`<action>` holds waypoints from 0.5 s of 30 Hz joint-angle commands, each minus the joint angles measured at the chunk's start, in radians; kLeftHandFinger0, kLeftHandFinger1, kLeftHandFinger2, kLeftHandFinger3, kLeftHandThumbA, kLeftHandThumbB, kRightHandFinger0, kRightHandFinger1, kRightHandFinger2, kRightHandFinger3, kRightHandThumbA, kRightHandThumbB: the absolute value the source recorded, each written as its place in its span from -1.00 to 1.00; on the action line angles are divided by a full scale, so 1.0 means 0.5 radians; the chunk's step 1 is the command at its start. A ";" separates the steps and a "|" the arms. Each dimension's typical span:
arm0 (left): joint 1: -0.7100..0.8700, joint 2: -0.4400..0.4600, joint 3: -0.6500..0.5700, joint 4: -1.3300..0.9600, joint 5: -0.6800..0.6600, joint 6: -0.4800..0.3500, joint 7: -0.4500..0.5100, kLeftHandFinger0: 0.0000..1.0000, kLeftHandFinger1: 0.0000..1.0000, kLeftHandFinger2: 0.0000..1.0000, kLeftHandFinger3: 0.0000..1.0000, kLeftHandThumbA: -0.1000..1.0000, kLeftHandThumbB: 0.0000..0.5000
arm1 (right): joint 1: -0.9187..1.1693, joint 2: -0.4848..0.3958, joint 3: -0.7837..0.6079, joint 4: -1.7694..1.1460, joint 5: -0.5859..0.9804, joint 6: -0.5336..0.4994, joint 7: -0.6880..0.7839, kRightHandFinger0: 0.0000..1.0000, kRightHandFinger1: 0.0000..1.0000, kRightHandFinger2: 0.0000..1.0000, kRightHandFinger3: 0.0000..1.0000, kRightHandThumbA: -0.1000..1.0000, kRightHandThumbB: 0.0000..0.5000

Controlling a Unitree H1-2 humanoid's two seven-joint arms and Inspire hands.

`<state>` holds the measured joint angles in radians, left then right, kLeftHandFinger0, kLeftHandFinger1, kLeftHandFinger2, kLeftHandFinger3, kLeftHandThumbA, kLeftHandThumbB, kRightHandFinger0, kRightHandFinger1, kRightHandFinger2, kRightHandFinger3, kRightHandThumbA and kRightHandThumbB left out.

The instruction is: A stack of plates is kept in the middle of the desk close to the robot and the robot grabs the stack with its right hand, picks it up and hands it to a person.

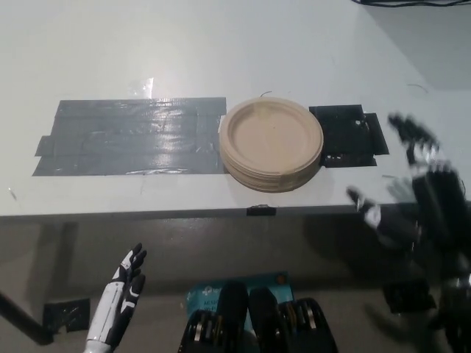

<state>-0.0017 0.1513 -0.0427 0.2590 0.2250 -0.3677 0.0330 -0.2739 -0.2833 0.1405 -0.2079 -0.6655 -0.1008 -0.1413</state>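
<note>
A robotics lab or test room, seen from above: a plain white desk (221, 44) fills the upper frame, its surface marked with a broad patch of grey duct tape (132, 137) at centre left and a smaller patch of black tape (349, 136) at centre right, the sort of placement markers used in trials. Black cables (412, 3) cross the top right corner. Below the desk edge, a bare concrete-like floor (59, 250) shows.

No readable text, labels, brands or numbers on anything except the partly readable print on the teal box below the desk.
</note>
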 commanded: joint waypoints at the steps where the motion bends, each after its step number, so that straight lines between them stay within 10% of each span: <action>1: -0.033 0.023 0.017 -0.013 0.045 -0.148 0.073 1.00 1.00 1.00 1.00 1.00 0.38 | -0.233 -0.053 0.001 0.103 -0.155 -0.007 0.011 1.00 1.00 1.00 1.00 0.49 0.83; 15: -0.059 0.027 0.018 -0.018 0.060 -0.139 0.064 1.00 1.00 1.00 1.00 1.00 0.37 | -0.626 -0.185 0.245 0.636 -0.263 -0.012 0.247 1.00 1.00 1.00 1.00 0.85 1.00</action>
<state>-0.0144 0.1514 -0.0417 0.2606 0.2463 -0.3938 0.0425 -0.5210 -0.3460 0.2405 0.0924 -0.7782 -0.0974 -0.0724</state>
